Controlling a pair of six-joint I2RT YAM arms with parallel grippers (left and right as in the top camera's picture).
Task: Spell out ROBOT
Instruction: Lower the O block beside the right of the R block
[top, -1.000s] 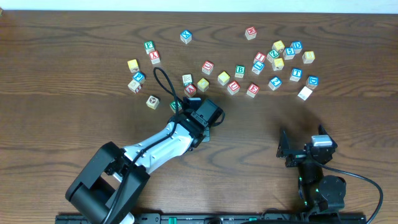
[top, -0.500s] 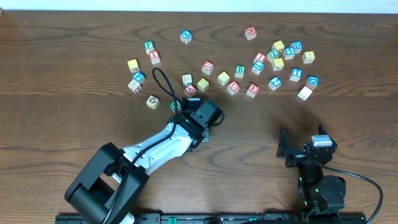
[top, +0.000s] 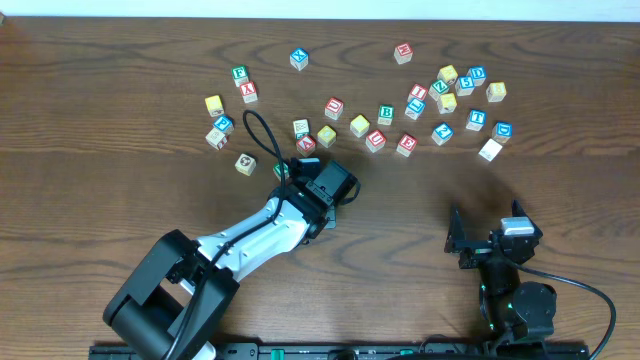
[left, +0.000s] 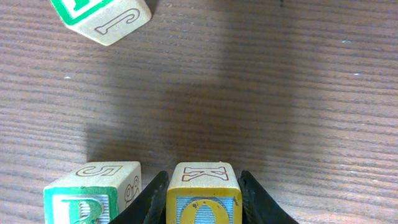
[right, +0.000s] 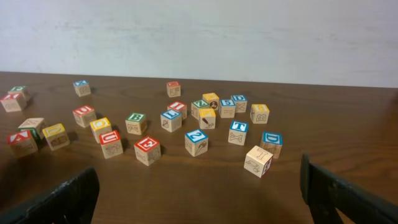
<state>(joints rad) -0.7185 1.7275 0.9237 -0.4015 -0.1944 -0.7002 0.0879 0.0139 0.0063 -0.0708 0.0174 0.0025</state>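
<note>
one cube held | left gripper (left: 203, 200): my jaws narrow on the yellow o cube (left: 204, 186), just beside the green r cube (left: 87, 196) | right gripper (right: 202, 196): wide, empty | risk: finger between them could nudge r on release

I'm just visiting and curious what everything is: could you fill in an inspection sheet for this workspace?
Surface: dark wooden table.
Job's things: yellow-framed O cube held at the left tool; green-framed cube beside it; B cube and T cube lie among the scatter.
Clutter: many other letter cubes, such as a red-lettered cube, loose on the far side.
Tools: left tool shut on the O cube; right tool open, empty.
Cables: black cable loops over the left arm; a second cable trails from the right arm.
Surroundings: pale wall behind.
</note>
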